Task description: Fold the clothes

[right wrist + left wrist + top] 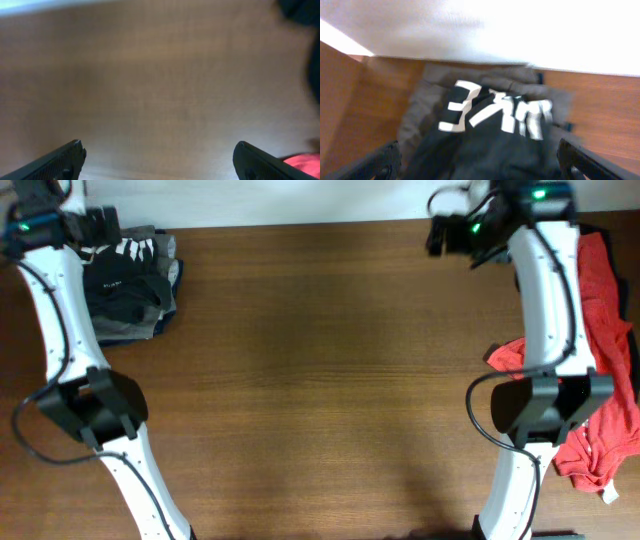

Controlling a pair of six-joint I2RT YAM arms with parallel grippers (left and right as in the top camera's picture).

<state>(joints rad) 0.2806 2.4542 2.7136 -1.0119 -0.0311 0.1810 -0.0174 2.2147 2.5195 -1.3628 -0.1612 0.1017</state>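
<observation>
The clothes lie in two heaps. A black T-shirt with white lettering (495,112) tops a dark pile (130,280) at the table's far left corner, with a grey garment (417,107) under it. My left gripper (481,165) hovers open well above this pile, with its fingers (380,162) wide apart and holding nothing. Red garments (603,320) sprawl along the right edge, partly hidden by my right arm. My right gripper (162,162) is open and empty over bare wood at the far right, apart from the red cloth (304,162).
The wooden table (330,370) ends at a white wall along the back edge. A dark cloth (302,12) shows at the top right of the right wrist view. Both arm bases (95,405) stand on the table's near side.
</observation>
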